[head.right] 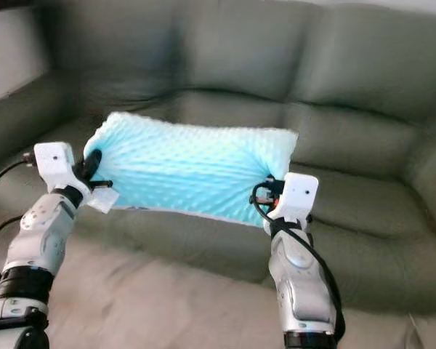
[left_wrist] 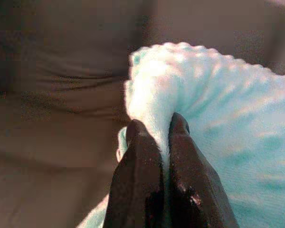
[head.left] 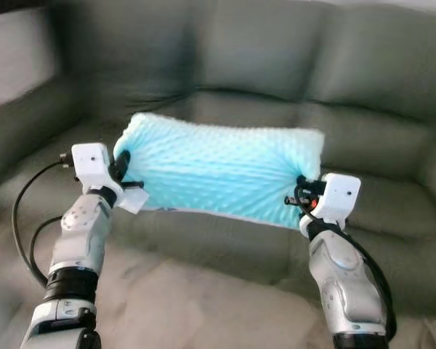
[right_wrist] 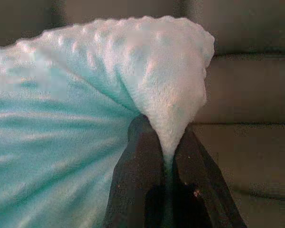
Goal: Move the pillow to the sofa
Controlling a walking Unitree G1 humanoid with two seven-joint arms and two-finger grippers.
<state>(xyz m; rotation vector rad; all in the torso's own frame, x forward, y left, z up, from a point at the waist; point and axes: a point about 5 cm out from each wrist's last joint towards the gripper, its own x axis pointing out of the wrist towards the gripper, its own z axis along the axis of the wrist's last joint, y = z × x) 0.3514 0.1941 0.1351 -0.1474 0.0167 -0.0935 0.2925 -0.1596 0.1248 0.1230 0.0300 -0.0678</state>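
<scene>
A light turquoise, dimpled pillow (head.left: 221,171) is stretched between my two arms, held above the seat of a dark green sofa (head.left: 363,145). My left gripper (head.left: 122,169) is shut on the pillow's left end, next to a white label. My right gripper (head.left: 302,195) is shut on its right end. In the left wrist view, two black fingers (left_wrist: 140,175) pinch the fuzzy fabric (left_wrist: 218,123) between them. The right wrist view gives the same picture at the other end, with the fingers (right_wrist: 140,166) clamped on a fold of the pillow (right_wrist: 85,95).
The sofa's back cushions (head.left: 276,51) rise behind the pillow and an armrest (head.left: 22,123) runs along the left. A beige floor or rug (head.left: 189,305) lies in front of the seat edge, between my arms.
</scene>
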